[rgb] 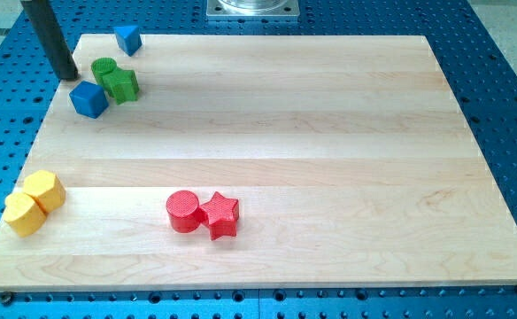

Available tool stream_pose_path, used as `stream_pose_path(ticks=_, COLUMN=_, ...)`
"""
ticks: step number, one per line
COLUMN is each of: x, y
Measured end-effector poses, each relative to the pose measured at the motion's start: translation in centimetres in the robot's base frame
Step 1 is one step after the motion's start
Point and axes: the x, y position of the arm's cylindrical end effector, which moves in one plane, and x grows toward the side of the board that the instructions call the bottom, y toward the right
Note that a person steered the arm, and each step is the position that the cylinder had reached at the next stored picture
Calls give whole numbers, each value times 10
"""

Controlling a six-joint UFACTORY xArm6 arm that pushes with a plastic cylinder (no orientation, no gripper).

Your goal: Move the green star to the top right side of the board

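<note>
Camera view: my tip point(67, 76) has no fingers to open or close; it rests left of the green star point(121, 85). A push rightward could drag the green cylinder point(104, 67) and blue cube point(88, 98) touching it. Star: dark green, chunky, upright, far from the board's point(329, 115) top right.

Obstacles, 10 o'clock corner: green star point(121, 85), touching green cylinder point(104, 67) and blue cube point(88, 98). Free room: counter point(329, 115) from star toward 3 o'clock.
</note>
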Motion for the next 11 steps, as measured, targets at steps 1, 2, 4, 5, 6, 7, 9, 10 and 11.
stream_pose_path(ticks=1, x=3, y=11)
stream_pose_path(ticks=2, x=34, y=49)
stream_pose_path(ticks=4, x=78, y=137)
stream_pose_path(ticks=5, x=78, y=198)
stream_pose_path(ticks=6, x=78, y=181)
stream_pose_path(ticks=7, x=74, y=138)
stream_pose_path(ticks=9, x=25, y=212)
stream_pose_path(ticks=10, x=20, y=277)
stream_pose_path(ticks=11, x=40, y=294)
